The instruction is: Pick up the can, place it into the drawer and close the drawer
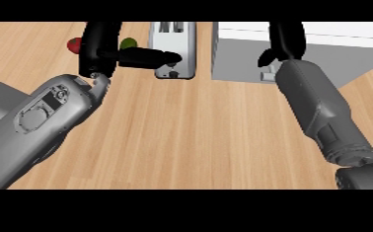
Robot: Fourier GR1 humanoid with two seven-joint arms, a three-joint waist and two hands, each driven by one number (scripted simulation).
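No can shows anywhere in the head view. The drawer (237, 60), a box with a white rim and a grey face, stands at the top right of the wooden counter. My right hand (286, 38) reaches over the drawer's right part, and its forearm hides what lies under it. At the upper left my left hand (98, 46) rests open, fingers up and thumb (149, 57) pointing right, holding nothing.
A grey toaster-like appliance (175, 43) stands at top centre, partly behind my left thumb. A red object (73, 44) and a green object (128, 42) peek out behind my left hand. Bare wooden counter (197, 127) fills the middle between my forearms.
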